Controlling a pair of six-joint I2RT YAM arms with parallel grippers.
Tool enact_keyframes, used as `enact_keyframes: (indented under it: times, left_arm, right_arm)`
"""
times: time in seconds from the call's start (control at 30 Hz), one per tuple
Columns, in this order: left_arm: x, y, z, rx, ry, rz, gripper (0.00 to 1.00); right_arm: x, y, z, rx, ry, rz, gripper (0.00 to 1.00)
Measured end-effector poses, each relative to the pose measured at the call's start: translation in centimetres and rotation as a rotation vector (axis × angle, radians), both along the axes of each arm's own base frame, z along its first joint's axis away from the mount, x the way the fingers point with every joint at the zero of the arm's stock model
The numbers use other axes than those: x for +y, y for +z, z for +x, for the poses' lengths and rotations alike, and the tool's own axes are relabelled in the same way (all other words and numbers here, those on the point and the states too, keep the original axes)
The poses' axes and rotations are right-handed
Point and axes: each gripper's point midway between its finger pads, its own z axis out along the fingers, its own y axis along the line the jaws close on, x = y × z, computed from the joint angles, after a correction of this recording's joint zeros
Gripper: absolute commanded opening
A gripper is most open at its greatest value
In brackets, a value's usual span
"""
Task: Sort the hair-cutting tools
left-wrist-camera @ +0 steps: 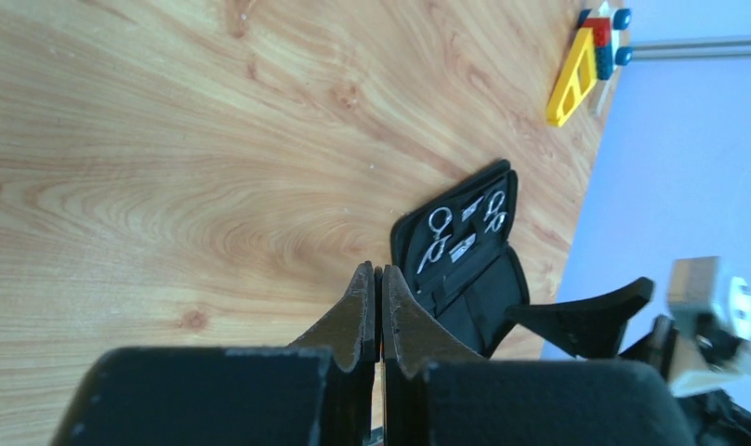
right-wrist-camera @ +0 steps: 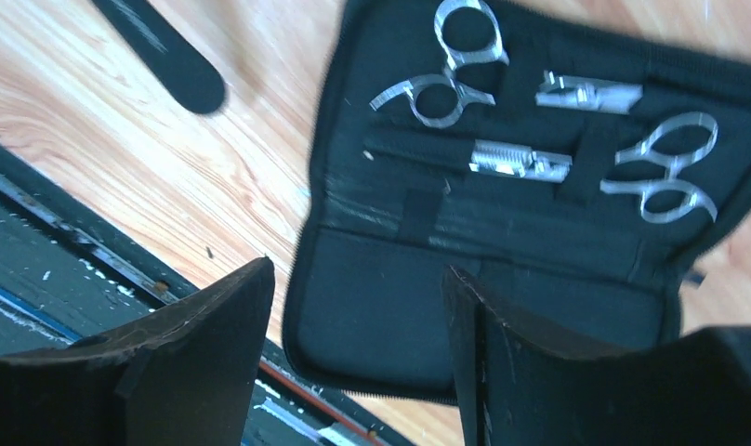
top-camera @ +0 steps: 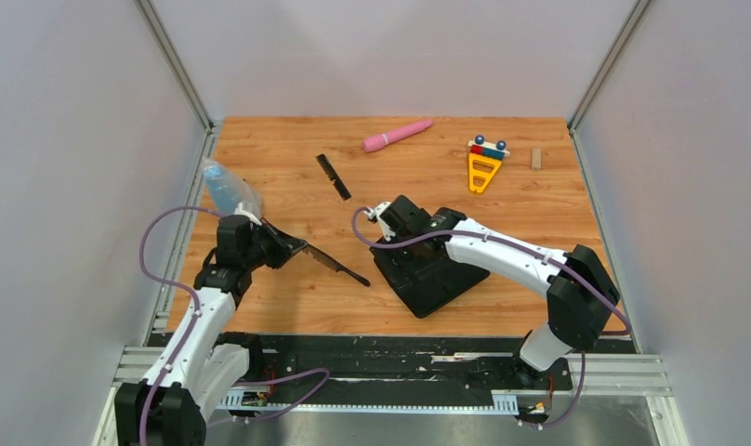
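From where I stand, the left gripper (left-wrist-camera: 378,288) is pinched tight, and in the overhead view the handled comb (top-camera: 327,261) juts out of it at a slant. The toothed end is up at the fingers and the slim handle points down toward the near-left corner of the open case (top-camera: 437,279). My guess is that it is gripped at one end so the long handle can be steered into a slot or laid beside the case. I cannot tell whether the tip touches the table (top-camera: 288,311). The right gripper (right-wrist-camera: 358,279) hangs over the case with its fingers spread wide and nothing between them. It looks placed either to steady the case or to reach for what is inside. The case lies flat with its lid folded open. Both pairs of scissors sit in its upper half, one (right-wrist-camera: 451,60) toward the left and the other (right-wrist-camera: 665,172) toward the right, each tucked under a strap with its rings showing. Between them are two small toothed metal pieces that I cannot name. The second comb (top-camera: 333,177) lies loose on the wood well beyond the case, with the pink wand (top-camera: 397,135) farther back. The comb's handle carries a faint pale mark in the right wrist view, but it is too blurred to read. I see no brand or label on the case or the scissors.
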Motion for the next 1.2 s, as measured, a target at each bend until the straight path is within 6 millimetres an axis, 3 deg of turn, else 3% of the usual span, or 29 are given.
enact_keyframes:
  times: [0.2, 0.3, 0.47, 0.7, 1.0, 1.2]
  left_arm:
    - [0.3, 1.6, 0.2, -0.047, 0.025, -0.003, 0.0]
    - [0.6, 1.7, 0.1, -0.049, 0.041, -0.001, 0.0]
    - [1.2, 3.1, -0.1, -0.11, 0.076, 0.015, 0.0]
    - [1.9, 4.7, -0.5, -0.178, 0.11, 0.025, 0.0]
    - [1.5, 3.2, -0.8, -0.175, 0.091, 0.007, 0.0]
    - [0.6, 3.9, -0.2, -0.235, 0.066, -0.058, 0.0]
  right_arm:
    - [-3.9, -3.1, -1.9, 0.092, -0.196, -0.084, 0.67]
    - [-4.3, -4.7, -2.8, 0.147, -0.246, -0.114, 0.67]
    - [-2.9, -8.0, -2.4, 0.208, -0.295, -0.157, 0.67]
    - [1.5, -8.1, 2.2, 0.159, -0.343, -0.14, 0.67]
    - [6.7, -7.5, 8.6, 0.06, -0.382, -0.029, 0.67]
    - [8.6, -6.1, 9.8, 0.043, -0.365, 0.076, 0.7]
